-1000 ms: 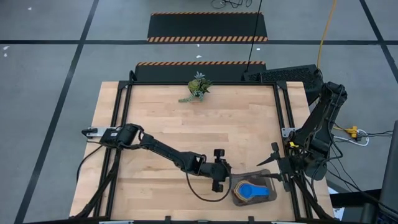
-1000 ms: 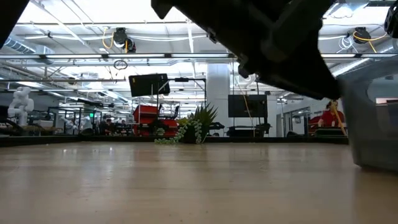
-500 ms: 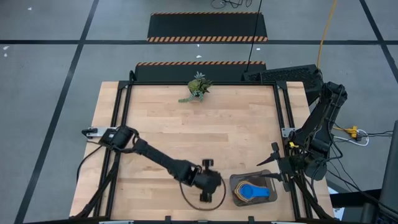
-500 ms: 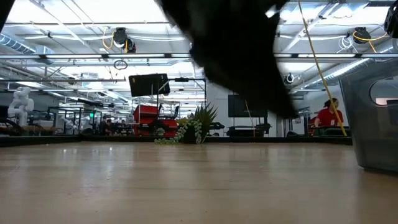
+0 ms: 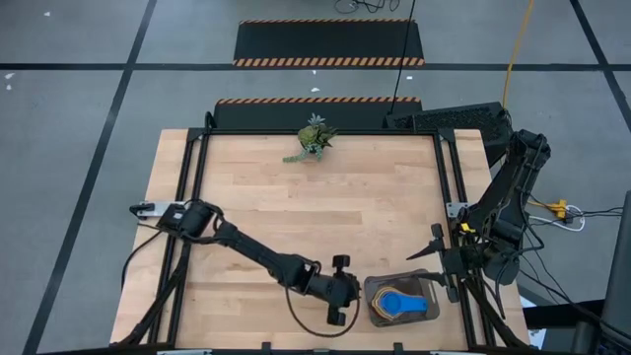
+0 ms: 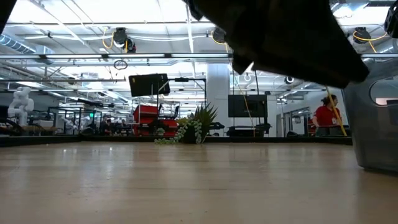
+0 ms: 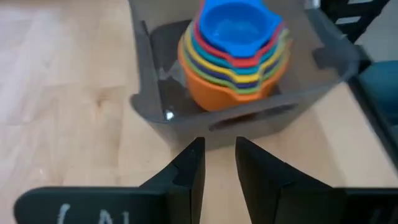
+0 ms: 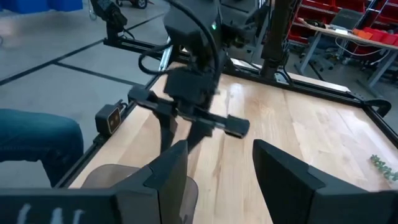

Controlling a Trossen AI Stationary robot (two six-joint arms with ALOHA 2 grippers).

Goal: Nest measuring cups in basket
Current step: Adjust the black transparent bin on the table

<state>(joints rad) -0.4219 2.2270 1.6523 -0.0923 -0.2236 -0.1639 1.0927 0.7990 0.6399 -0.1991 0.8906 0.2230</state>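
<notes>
The measuring cups (image 7: pixel 233 50) stand nested in one stack inside the dark grey basket (image 7: pixel 155 106), with orange outermost and blue on top. The basket (image 5: pixel 373 288) rests on the table near its front right corner. My left gripper (image 7: pixel 217 149) hovers just off the basket's left wall. Its fingers are a narrow gap apart with nothing between them. My right gripper (image 8: pixel 217 168) hangs open and empty above the basket's far right side (image 5: pixel 434 258).
A small green plant sprig (image 5: pixel 313 138) lies near the table's far edge. Bare wood stretches across the middle and left. The black frame rail (image 5: pixel 449 207) runs along the right side. A person in red (image 6: pixel 324 115) stands in the room behind.
My left gripper has slid along the basket's left side toward the table's near edge and rolled a little. It now sits just off the basket's left wall. The cups and basket have stayed put.
</notes>
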